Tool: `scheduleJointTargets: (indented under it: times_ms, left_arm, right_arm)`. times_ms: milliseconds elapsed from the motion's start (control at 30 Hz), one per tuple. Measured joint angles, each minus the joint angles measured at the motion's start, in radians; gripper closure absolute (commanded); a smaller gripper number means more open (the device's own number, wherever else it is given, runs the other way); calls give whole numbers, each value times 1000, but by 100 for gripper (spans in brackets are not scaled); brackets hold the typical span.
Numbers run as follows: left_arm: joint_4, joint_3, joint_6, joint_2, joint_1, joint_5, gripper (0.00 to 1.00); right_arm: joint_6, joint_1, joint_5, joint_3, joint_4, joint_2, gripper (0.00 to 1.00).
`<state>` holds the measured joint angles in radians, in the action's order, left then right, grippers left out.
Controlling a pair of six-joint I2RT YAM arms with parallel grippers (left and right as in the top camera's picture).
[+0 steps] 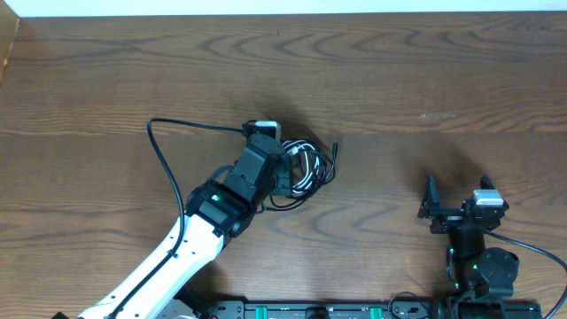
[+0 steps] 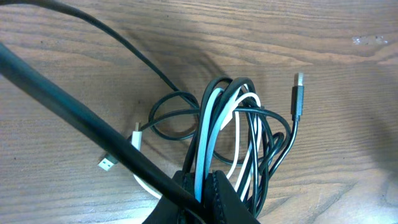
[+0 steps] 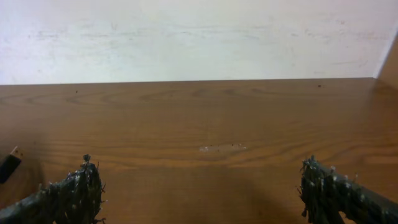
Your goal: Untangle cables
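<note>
**Left gripper** (image 2: 203, 190): two dark padded fingers, clamped tight on several strands at once of the cables (image 2: 239, 118). These form a knotted coil of thin black rubbery cords and one flat white cord, held above the brown wood-grain table (image 1: 425, 80). A black plug with a silver tip (image 2: 297, 93) hangs free just beside the coil. A small white plug (image 2: 107, 164) hangs on the coil's opposite side, just beside the thick black arm cable (image 2: 59, 102).

**Right gripper** (image 3: 202, 199): jaws fully apart and empty, well apart from the coil.

**Judged risk:** many strands are pinched together and nothing pins the coil, so a pull would likely drag the whole coil or tighten its loops. The arm cable may also snag the white plug.
</note>
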<state>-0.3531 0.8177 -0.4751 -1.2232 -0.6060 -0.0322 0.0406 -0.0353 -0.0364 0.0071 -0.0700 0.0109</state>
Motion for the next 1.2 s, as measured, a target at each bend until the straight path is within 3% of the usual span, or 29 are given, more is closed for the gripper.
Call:
scheduleJointTargets:
  times_ms: [867,1200]
  left_arm:
    - [-7,0,0,0,2,66,92]
    - [48,0,6,0,74,370,92]
  right_arm:
    - [0,0,0,0,0,0,1]
    - [0,0,0,0,0,0,1]
